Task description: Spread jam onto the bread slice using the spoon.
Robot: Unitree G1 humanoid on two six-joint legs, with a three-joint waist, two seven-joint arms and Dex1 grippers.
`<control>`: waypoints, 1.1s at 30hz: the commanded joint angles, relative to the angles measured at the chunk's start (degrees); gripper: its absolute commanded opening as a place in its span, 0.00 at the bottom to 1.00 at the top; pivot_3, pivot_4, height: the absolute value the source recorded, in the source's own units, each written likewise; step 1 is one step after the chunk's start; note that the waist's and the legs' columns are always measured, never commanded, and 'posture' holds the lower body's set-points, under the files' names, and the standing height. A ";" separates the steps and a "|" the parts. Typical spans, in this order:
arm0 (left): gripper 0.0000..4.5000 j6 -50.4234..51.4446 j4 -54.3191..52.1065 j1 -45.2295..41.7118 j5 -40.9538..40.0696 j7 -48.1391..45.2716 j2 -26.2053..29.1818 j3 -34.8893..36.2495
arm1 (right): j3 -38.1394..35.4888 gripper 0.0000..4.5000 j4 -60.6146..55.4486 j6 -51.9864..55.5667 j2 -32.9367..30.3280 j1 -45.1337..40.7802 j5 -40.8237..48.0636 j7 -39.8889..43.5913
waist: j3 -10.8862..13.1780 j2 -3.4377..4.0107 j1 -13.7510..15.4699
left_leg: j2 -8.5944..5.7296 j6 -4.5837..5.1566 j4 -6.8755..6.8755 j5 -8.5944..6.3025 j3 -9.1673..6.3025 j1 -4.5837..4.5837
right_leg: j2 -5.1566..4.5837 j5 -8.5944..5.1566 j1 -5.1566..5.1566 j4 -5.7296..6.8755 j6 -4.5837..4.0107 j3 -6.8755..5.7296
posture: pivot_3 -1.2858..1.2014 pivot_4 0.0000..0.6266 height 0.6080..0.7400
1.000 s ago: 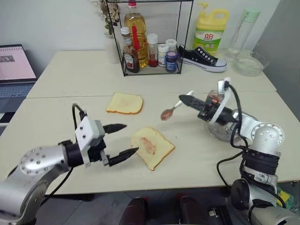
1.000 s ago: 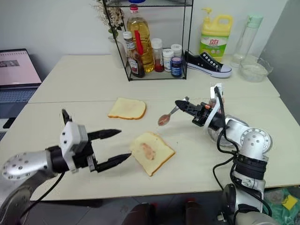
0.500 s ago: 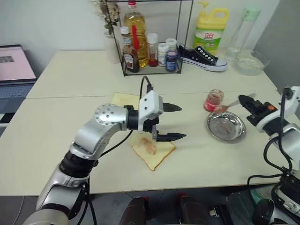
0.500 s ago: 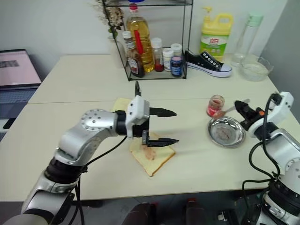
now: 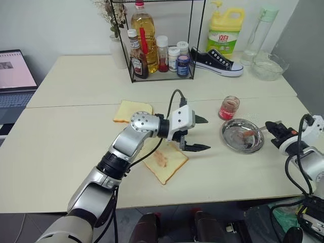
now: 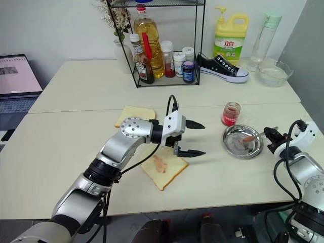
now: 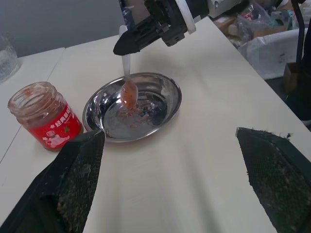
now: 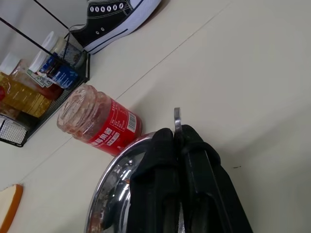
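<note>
The bread slice (image 5: 165, 163) lies near the table's front, with a thin smear of jam (image 5: 161, 158) on top. My left gripper (image 5: 202, 134) hangs open just to the right of the slice and points toward the round steel dish (image 5: 229, 131); nothing sits between its fingers (image 7: 77, 179). My right gripper (image 6: 268, 133) is at the dish's right edge, shut on the spoon's handle (image 8: 177, 118). The spoon's bowl (image 7: 128, 93), coated red-brown, dips into the dish (image 7: 172, 92), which holds jam smears.
An open jam jar (image 5: 229, 107) stands just behind the dish. A second slice (image 5: 132, 110) lies behind the left arm. At the back are a wire rack of bottles (image 5: 159, 40), a sneaker (image 5: 218, 62), a yellow jug (image 5: 225, 33) and a glass bowl (image 5: 268, 68). A laptop (image 5: 12, 76) sits far left.
My right gripper swung right and down, carrying the spoon from above the table's middle into the dish. My left arm reached right, across the bread slice, staying open.
</note>
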 commanded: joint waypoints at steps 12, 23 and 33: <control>1.00 -0.72 -1.27 -0.69 1.01 0.79 -0.67 1.79 | -5.24 0.55 7.37 -2.81 -2.64 -0.64 1.48 0.89 | -0.01 0.03 0.03 | -0.02 0.00 0.02 0.00 -0.03 0.03 | -0.03 0.00 0.06 0.01 0.00 -0.02 | 0.52 0.24 1.00; 1.00 2.70 -2.87 1.20 -1.83 -2.70 8.96 8.70 | -3.99 0.99 -2.52 1.33 -21.35 4.06 1.27 12.05 | 0.00 0.22 -0.18 | -0.02 0.00 0.00 0.00 0.00 0.03 | -0.02 0.00 0.04 0.00 0.01 -0.01 | 0.52 0.24 1.00; 1.00 14.36 -8.05 9.49 -7.45 -7.68 27.97 20.20 | 19.60 0.99 -23.04 0.97 -36.96 3.34 0.48 40.92 | 0.17 -0.02 -0.17 | 0.22 0.01 0.00 -0.01 -0.15 0.09 | 0.16 -0.01 0.10 -0.05 0.01 -0.15 | 0.52 0.24 1.00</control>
